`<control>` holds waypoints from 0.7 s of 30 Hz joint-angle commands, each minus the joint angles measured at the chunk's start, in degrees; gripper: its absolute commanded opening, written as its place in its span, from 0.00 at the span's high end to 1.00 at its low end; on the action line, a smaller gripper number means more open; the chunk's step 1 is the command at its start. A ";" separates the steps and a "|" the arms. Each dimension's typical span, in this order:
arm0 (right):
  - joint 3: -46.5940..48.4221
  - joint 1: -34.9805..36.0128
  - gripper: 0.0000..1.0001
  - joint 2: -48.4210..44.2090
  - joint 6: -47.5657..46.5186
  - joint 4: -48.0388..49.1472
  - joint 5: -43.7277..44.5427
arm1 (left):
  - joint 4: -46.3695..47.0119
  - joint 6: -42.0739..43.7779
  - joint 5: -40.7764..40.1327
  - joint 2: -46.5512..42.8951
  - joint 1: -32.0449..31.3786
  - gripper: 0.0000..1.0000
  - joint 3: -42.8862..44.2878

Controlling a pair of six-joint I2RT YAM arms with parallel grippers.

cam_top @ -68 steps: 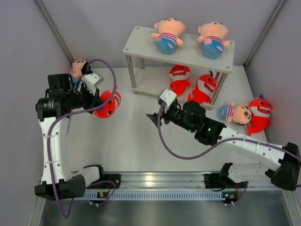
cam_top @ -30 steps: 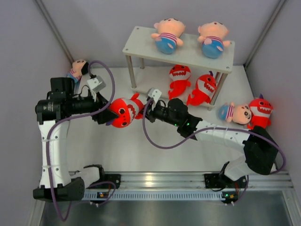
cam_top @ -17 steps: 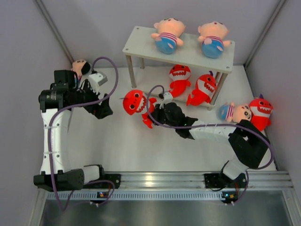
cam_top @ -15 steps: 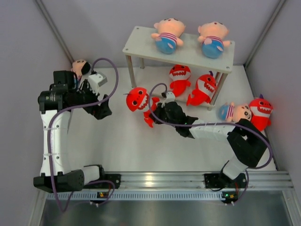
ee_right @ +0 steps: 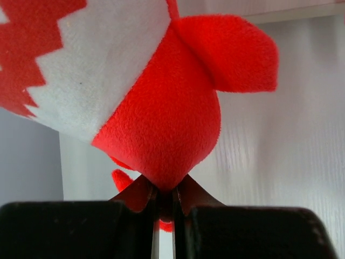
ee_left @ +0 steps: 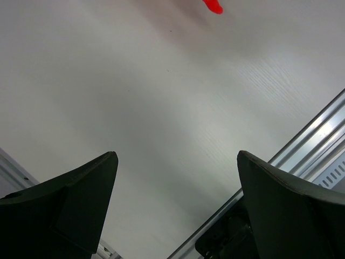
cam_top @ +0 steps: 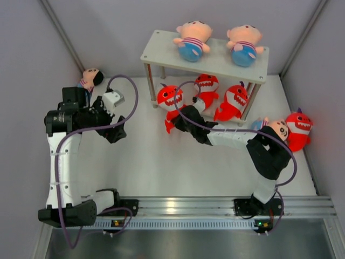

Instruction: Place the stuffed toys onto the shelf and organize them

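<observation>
Your right pincer (ee_right: 164, 190) is clamped on the narrow lower end of a red shark (ee_right: 156, 118), its fingers nearly touching through the plush. In the overhead view that right pincer (cam_top: 181, 115) sits at the end of a forearm lying low and reaching left. The elbow is folded up over the right side of the surface (cam_top: 151, 162). The red shark (cam_top: 170, 97) hangs mouth-up at the left end of the shelf (cam_top: 161, 48), just beside its front left leg (cam_top: 151, 86). You cannot tell whether it touches the lower board.

Your left pincer (ee_left: 176, 159) is spread wide with nothing between its fingers, looking down on bare surface. From above, the left pincer (cam_top: 116, 132) is well apart from the shark, with the arm raised and bent over the left side.

Two sharks (cam_top: 206, 89) (cam_top: 233, 101) already stand on the lower tier, just right of the held one. Two dolls (cam_top: 191, 39) (cam_top: 243, 44) lie on the top board. A third doll (cam_top: 274, 129) and another shark (cam_top: 297, 129) lie together on the surface right of the shelf. A small doll (cam_top: 89, 78) lies in the far left corner.

Half a second ago the held shark was lower left, out in front of the shelf; it has since been carried up towards the leg. A second ago both pincers were on it.
</observation>
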 commanded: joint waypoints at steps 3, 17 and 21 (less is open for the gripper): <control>11.41 -1.15 1.00 5.19 6.41 -5.25 5.89 | -2.88 3.88 -0.91 -2.95 -0.10 0.02 -1.53; 22.59 -5.81 0.99 15.13 10.71 -8.59 5.72 | -2.88 5.81 -2.85 -4.44 -0.01 0.02 -4.26; 26.19 -6.77 0.94 16.97 11.06 -9.56 5.46 | -2.88 5.82 -2.50 -4.18 -0.10 0.02 -4.35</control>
